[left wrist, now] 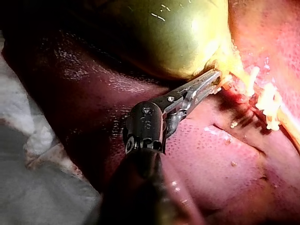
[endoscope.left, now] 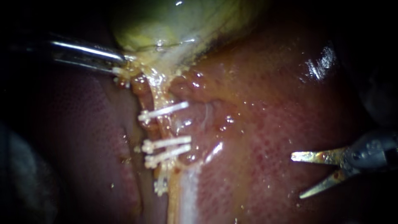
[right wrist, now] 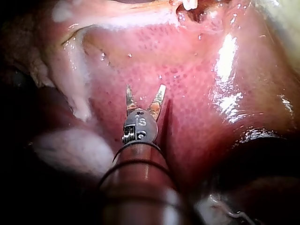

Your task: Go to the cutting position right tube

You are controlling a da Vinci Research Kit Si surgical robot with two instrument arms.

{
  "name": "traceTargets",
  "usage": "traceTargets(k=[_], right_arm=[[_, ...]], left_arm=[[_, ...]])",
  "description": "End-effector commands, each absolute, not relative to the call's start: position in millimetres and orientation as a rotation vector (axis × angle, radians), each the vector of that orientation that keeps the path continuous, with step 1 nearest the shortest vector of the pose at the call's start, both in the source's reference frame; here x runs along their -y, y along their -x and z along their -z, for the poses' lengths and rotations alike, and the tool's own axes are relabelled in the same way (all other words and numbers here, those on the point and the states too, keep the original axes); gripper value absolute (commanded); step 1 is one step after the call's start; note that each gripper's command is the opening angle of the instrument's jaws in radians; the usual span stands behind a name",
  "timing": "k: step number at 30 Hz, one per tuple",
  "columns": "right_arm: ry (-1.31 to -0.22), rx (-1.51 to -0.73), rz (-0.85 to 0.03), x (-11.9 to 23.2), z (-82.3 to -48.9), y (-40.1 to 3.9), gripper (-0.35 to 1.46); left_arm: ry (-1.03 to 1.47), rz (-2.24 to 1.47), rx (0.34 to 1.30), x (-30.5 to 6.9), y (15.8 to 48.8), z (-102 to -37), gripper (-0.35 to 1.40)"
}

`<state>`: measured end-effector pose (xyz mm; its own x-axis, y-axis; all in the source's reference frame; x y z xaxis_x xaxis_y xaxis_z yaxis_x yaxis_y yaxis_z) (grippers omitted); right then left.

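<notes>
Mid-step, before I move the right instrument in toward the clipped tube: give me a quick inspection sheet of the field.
Surface: liver, wet and glossy, lies under everything.
Job's things: gallbladder; a tube runs from it, crossed by white clips; I cannot tell which tube is the right one.
Clutter: nothing seen.
Instruments: left instrument, jaws shut on the gallbladder at its narrow end; right instrument, blade-like jaws open over bare liver, apart from the clips.
Cables: nothing seen.
Surroundings: white cloth beside the liver in the left wrist view.

left instrument [left wrist: 212, 80] gripping gallbladder [left wrist: 173, 37], liver [left wrist: 211, 154] beneath
</notes>
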<state>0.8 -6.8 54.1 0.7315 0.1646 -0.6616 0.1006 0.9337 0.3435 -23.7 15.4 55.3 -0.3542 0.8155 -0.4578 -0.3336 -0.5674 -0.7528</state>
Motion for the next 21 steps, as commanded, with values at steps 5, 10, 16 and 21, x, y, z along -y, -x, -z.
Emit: traceTargets(k=[5, 10, 16, 21], right_arm=[[-0.373, -0.754, -0.036, 6.7, -54.1, -0.7, 1.43], [-0.388, -0.777, -0.040, 6.6, -53.9, -0.9, 1.43], [-0.517, -0.840, -0.139, 6.0, -53.5, -2.9, 1.37], [-0.598, -0.827, -0.293, 5.9, -53.8, -6.2, 1.38]], left_arm=[[1.099, -1.984, 0.714, -15.3, 23.8, -55.4, -0.35], [1.099, -1.984, 0.714, -15.3, 23.8, -55.4, -0.35], [1.100, -1.985, 0.710, -15.0, 23.8, -55.7, -0.35], [1.100, -1.985, 0.712, -15.0, 23.7, -55.7, -0.35]])
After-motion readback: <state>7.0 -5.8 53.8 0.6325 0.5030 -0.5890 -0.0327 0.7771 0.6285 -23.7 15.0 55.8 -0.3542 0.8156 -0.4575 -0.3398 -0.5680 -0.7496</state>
